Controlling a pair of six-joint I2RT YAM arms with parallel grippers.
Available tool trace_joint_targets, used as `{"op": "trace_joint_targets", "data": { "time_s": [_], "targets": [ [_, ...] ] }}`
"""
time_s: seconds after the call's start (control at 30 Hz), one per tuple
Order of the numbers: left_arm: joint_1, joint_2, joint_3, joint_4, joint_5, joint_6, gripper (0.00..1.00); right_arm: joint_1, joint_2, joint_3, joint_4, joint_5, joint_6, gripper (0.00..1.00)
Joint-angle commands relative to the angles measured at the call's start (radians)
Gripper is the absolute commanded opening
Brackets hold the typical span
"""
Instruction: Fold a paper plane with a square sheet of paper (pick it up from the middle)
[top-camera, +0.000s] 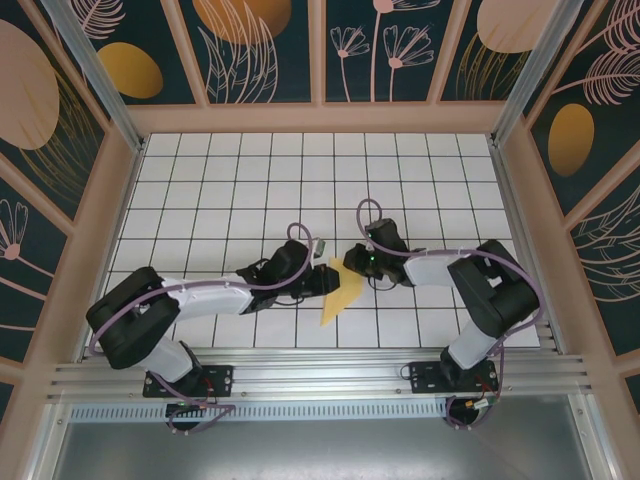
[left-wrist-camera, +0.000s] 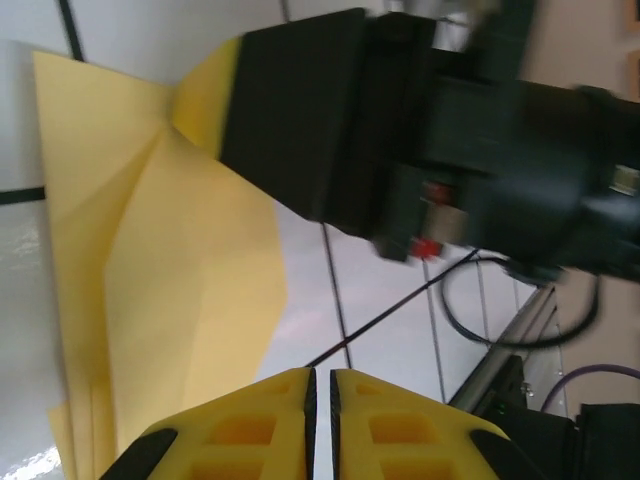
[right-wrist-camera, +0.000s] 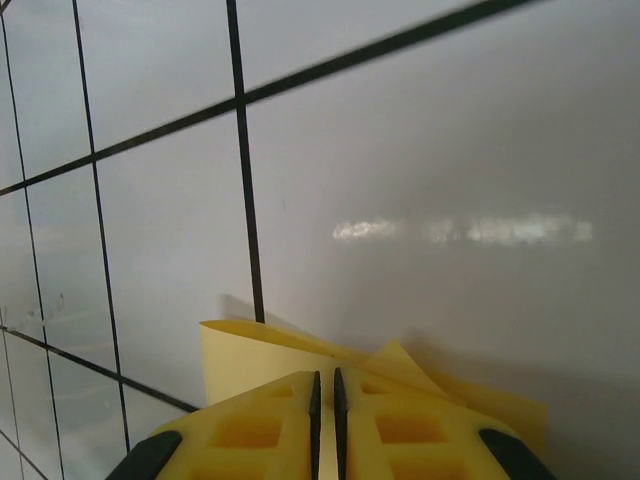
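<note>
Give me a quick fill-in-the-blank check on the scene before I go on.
The paper is coloured ___. It is not flat but ___. The table has white tiles with ___ lines. The left pincer and the right pincer both stand nearly ___.
Missing words: yellow; folded; black; shut.

White tiled tabletop (top-camera: 250, 170) boxed in by botanical wall panels (top-camera: 265, 45).
Pale wood framing, teal with orange ovals; glossy black-lined tiles.
</note>
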Motion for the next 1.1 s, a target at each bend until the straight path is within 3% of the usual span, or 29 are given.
{"op": "trace_joint_targets", "data": {
  "time_s": [0.0,0.27,0.5,0.63,0.8,1.07],
  "targets": [
    [0.003,0.050,0.006,0.050,0.033,-0.041,0.16,0.016,-0.043,-0.039,0.055,0.055,0.081,0.15],
    [0.004,0.140,0.006,-0.028,-0.047,-0.016,0.13,0.017,-0.063,-0.058,0.078,0.016,0.058,0.16],
    [0.004,0.237,0.010,-0.105,-0.078,0.008,0.06,-0.011,-0.164,-0.037,-0.023,0.024,-0.030,0.18],
    [0.003,0.240,0.004,-0.128,-0.077,0.029,0.05,-0.025,-0.201,-0.061,-0.011,-0.059,-0.068,0.19],
    [0.002,0.235,-0.001,-0.156,-0.074,0.053,0.04,-0.008,-0.140,-0.047,0.014,-0.146,-0.091,0.17],
    [0.002,0.259,0.005,-0.188,-0.082,0.070,0.01,-0.029,-0.013,-0.012,0.005,-0.084,-0.138,0.13]
  ]
}}
